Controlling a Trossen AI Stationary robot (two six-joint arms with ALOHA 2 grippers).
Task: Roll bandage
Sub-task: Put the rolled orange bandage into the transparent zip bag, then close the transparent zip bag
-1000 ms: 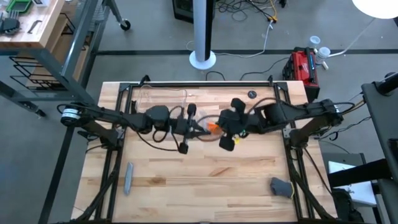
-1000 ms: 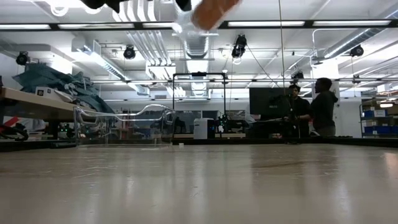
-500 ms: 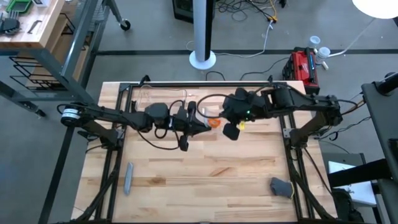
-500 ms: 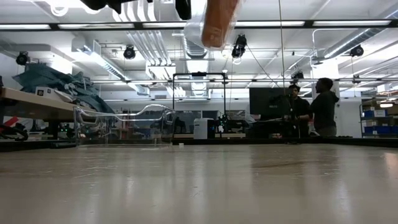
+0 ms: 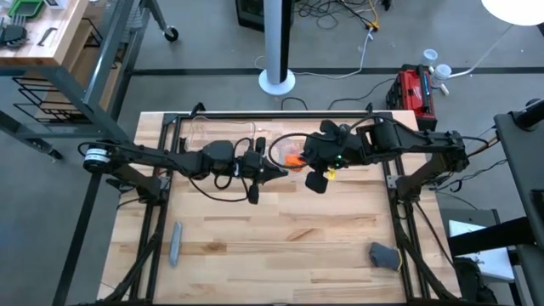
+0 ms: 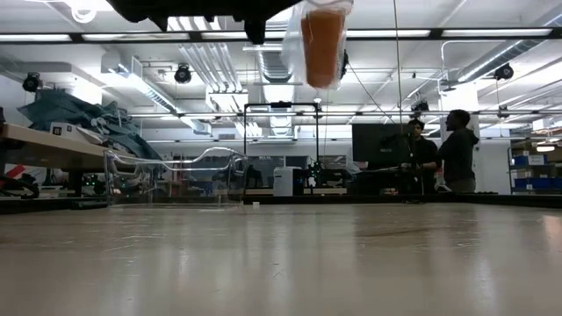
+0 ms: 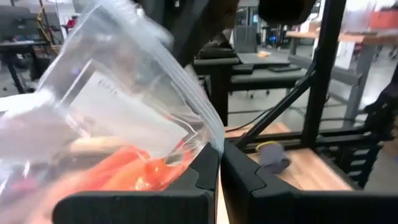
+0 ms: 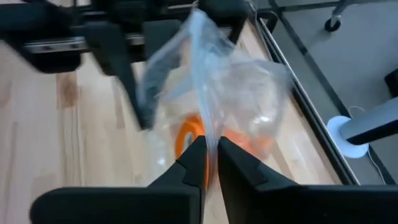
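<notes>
Both grippers are pinched on one clear plastic bag (image 5: pixel 287 153), held up in the air over the far middle of the table (image 5: pixel 280 246), and nothing in these pictures suggests that any rolling has begun.

Starting at the left, the left gripper (image 5: pixel 274 172) has its fingers closed almost to touching on one edge of the bag; its wrist view shows the film (image 7: pixel 143 93) caught right at the fingertips. Between the two arms hangs the bandage (image 5: pixel 294 160), bright orange and sitting inside the bag; in the low view it dangles as an orange lump (image 6: pixel 322 44) well clear of the wood. Further right, the right gripper (image 5: pixel 308 158) is likewise squeezed shut on the opposite edge of the plastic, with the orange fabric (image 8: pixel 193 140) showing just past its fingertips.

As I judge it, the work is at an early stage: the bandage has yet to come out of the bag, then be laid on the table and wound up. A grey bar (image 5: pixel 175 241) lies near the front left, well apart from all this.
</notes>
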